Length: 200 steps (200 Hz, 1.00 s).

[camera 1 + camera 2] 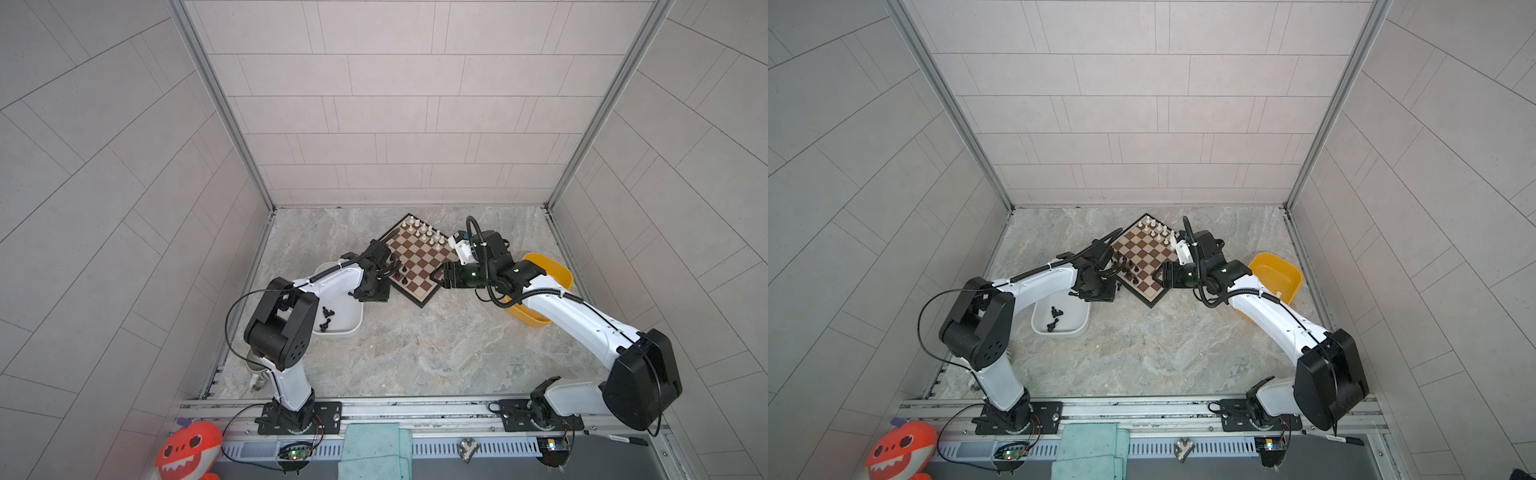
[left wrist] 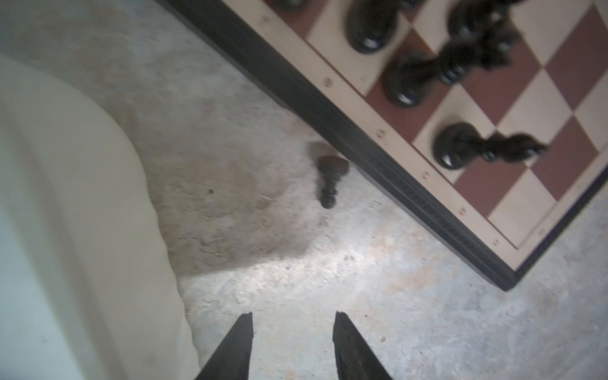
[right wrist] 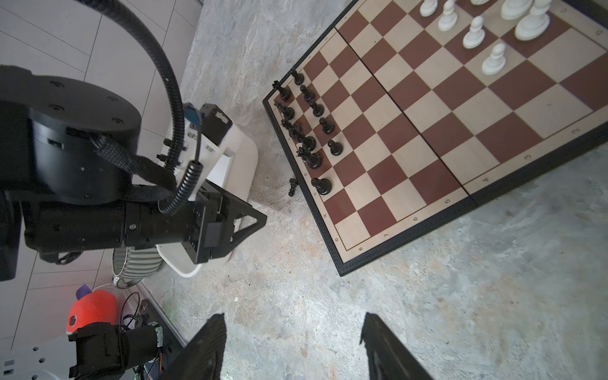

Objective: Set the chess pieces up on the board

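White tub (image 1: 351, 322) is nearest, on the left side. A few black pieces (image 1: 326, 318) lie loose in it, so it reads as black's feed bin.

Left arm (image 1: 328, 278) reaches forward over that tub, wrist pitched down. Left gripper (image 2: 293, 325) hangs over bare surface (image 2: 394, 329) between tub and board, jaws partly apart, nothing in them.

Just ahead, a fallen black piece (image 2: 330, 179) lies on its side on the surface, off the board and just beside its black rim. Looks like a drop. I'd judge it the next pick, and it's awkward: flat and close to the rim.

The board (image 3: 408, 253) sits corner-on to the arms, so each arm gets one side. Black men (image 3: 309, 131) part-fill two ranks along the left-hand edge. Those in the outer rank stand upright and need no righting.

Right arm (image 1: 552, 303) comes in from the right, elbow folded, forearm pointing left. Right gripper (image 3: 293, 320) is over the surface off the board's near corner, jaws wide, empty.

Yellow tub (image 1: 1273, 274) sits behind that arm, no pieces visible inside. White men (image 1: 422, 230) stand upright at the far corner.
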Motion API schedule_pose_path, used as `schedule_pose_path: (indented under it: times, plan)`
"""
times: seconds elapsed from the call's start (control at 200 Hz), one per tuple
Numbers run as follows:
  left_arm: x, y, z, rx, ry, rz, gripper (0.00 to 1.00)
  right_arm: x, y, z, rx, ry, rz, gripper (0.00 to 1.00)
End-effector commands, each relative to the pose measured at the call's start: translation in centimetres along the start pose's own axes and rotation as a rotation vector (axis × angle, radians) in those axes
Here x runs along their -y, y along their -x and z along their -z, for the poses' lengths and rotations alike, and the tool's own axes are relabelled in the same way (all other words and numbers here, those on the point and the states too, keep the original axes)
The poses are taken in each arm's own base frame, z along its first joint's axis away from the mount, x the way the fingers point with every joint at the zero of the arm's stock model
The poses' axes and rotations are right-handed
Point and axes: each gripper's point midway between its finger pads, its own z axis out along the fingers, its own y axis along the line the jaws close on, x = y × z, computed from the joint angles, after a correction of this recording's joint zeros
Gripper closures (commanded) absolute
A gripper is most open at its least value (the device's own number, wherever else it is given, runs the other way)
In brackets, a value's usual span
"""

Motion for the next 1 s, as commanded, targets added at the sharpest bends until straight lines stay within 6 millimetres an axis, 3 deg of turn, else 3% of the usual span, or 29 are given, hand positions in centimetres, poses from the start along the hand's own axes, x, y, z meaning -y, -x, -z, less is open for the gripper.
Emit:
schedule_pose_path:
  times: [0.0,0.08,0.24,0.996]
  plan:
    - [-1.0,0.8,-0.3,0.02,0.033,0.024,0.52,0.2,0.2,1.1,0.021,-0.013,0.018,0.33]
    - [0.5,1.7,-0.2,0.039,-0.014,0.009,0.51,0.5,0.1,1.2,0.019,-0.015,0.015,0.33]
    - [1.4,2.7,-1.0,0.033,-0.027,0.002,0.54,0.6,0.2,1.4,0.022,-0.009,0.011,0.33]
    - [2.3,4.8,-4.6,0.012,0.015,-0.011,0.7,1.8,0.2,2.3,0.041,0.0,-0.013,0.34]
